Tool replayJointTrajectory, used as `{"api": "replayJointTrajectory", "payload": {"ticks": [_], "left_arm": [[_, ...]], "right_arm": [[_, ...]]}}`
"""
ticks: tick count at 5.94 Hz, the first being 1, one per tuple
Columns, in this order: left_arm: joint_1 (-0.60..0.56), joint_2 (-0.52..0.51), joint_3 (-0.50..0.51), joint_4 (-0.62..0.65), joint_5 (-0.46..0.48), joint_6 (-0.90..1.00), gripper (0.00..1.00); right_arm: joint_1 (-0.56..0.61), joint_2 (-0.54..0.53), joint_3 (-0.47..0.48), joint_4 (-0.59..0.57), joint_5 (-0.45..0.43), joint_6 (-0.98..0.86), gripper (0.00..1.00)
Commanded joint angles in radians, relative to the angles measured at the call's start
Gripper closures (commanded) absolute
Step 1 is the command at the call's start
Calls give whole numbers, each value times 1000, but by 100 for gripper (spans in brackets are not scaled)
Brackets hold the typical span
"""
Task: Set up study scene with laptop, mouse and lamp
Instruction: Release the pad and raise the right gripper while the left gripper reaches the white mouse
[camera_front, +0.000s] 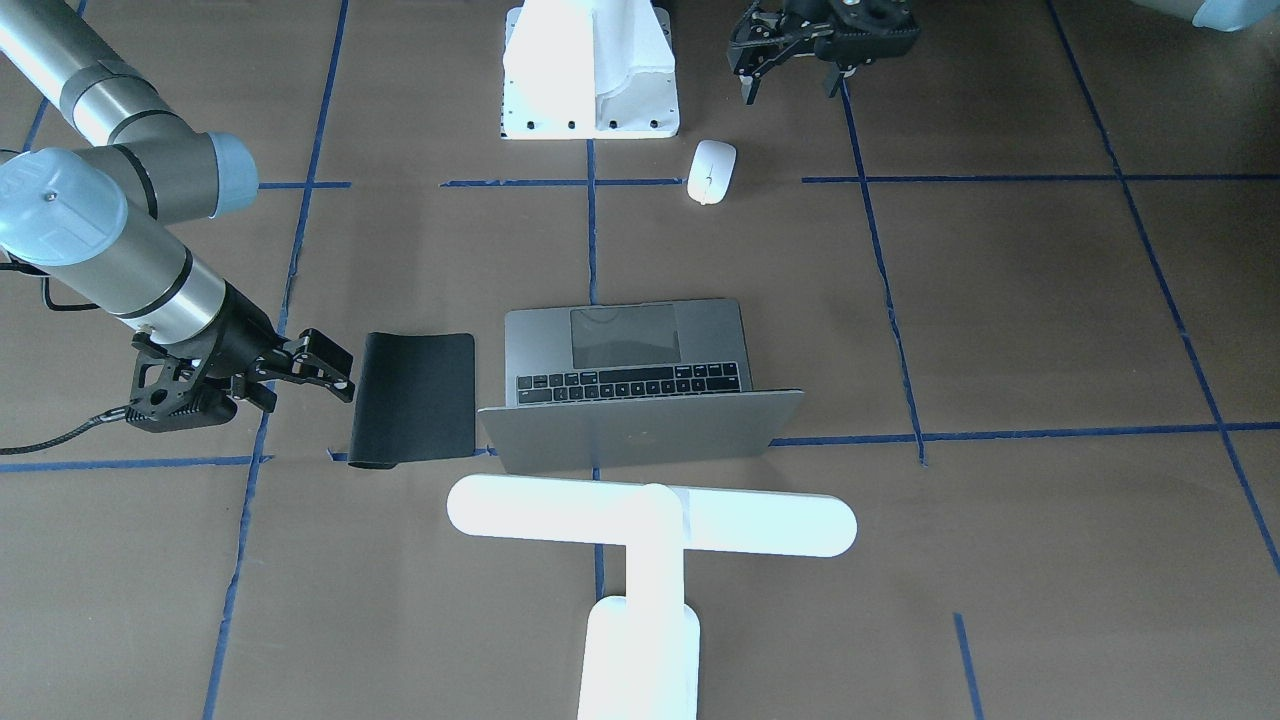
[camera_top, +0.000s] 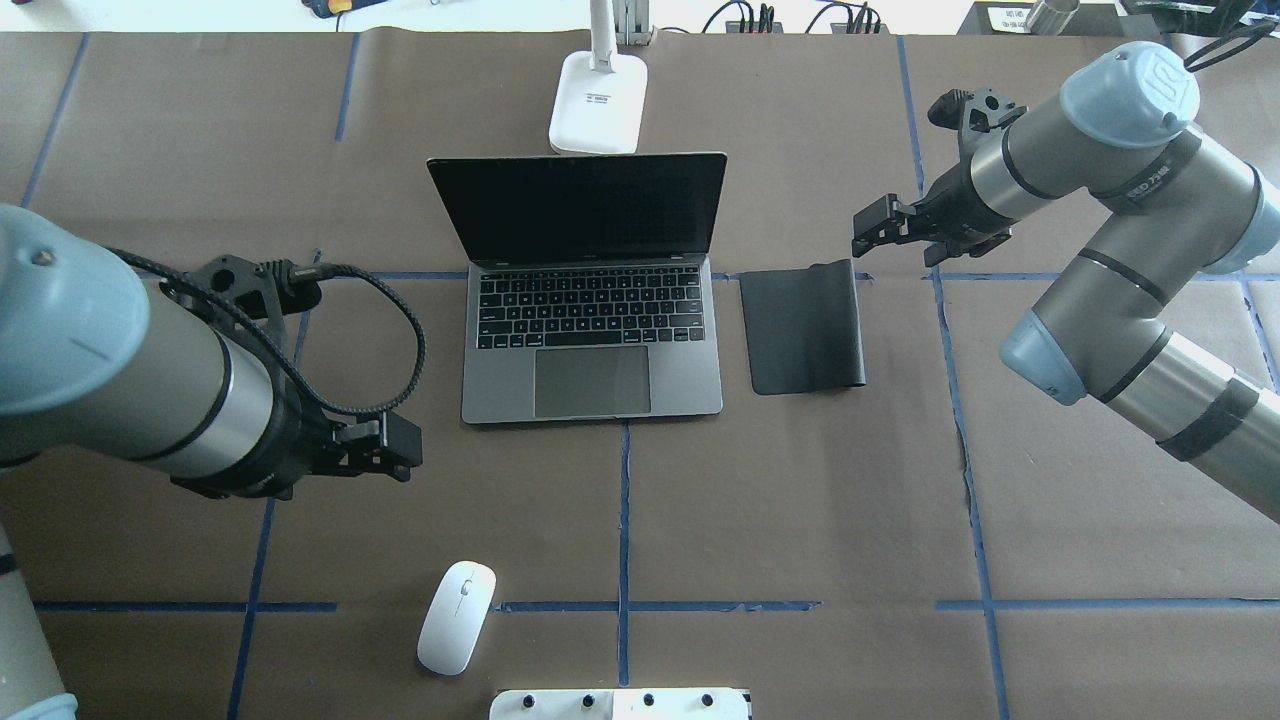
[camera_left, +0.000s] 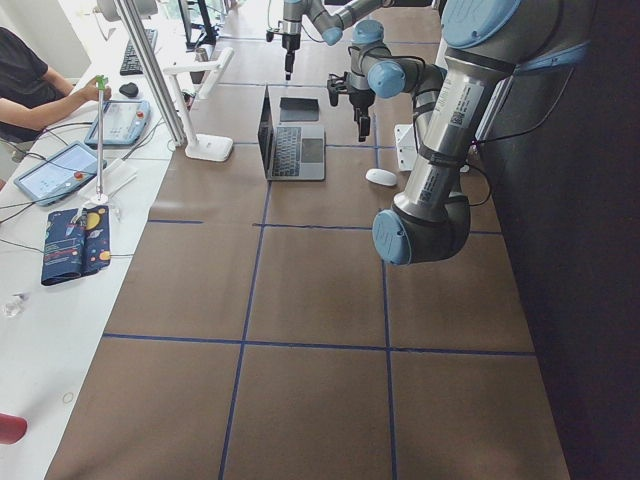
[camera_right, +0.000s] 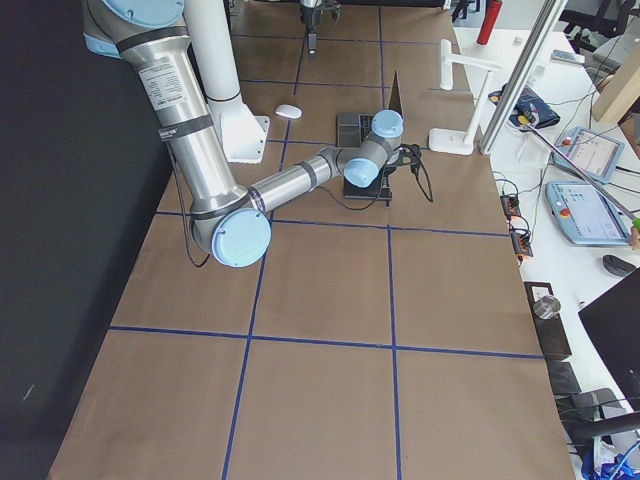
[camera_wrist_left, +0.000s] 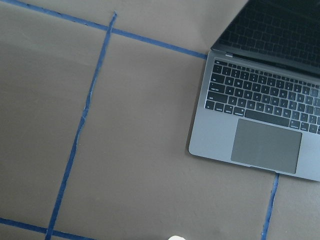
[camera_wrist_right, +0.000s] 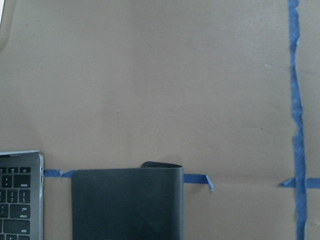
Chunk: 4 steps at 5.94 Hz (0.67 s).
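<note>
Grey metal, lid raised and screen dark, the laptop (camera_top: 590, 300) sits open at the middle of the brown paper-covered table (camera_top: 800, 500), with its keyboard facing the robot. Just behind the lid, on the side away from the robot, stands the white lamp (camera_front: 650, 520). Its oblong base rests on the paper and its long bar runs parallel to the lid.

The white mouse (camera_top: 456, 616) lies well apart from the laptop, on the robot's near side and somewhat left of the trackpad. It is near the white bolted pedestal (camera_front: 590, 80), with the end of a strip of blue tape (camera_top: 650, 606) just beside it. A flat black mouse mat (camera_top: 803, 330) lies just beside the laptop's right edge without touching it. The mat's right edge is curled over on itself, as the right wrist camera shows plainly.

The left gripper (camera_front: 790, 85) hangs over bare paper, left of the laptop's near corner and well apart from the mouse. Its fingers stand apart and hold nothing. Its wrist camera looks down on the laptop's near left corner, with a sliver of white at the bottom edge of the view. The right gripper (camera_top: 873, 228) hovers just past the mat's far right corner, clear of the mat, its fingers parted and empty.
</note>
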Motion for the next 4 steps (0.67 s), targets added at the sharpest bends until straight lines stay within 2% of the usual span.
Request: {"api": "replayJointTrajectory", "payload": {"ticks": [1,2,3,4], "left_arm": [[173,121,48,-190,133,1,0],[188,129,156,-334,137,3,0],[220,126,259,-492,140,3,0],[248,125,269,-507,141,2,0]], "right_arm": [[76,-8,129,-295,15,-210,0],[136,-11,233,-532,4,-391,0],[185,-15,295,-674,3,-505,0],[204,-38,327,-721,4,-535,0]]}}
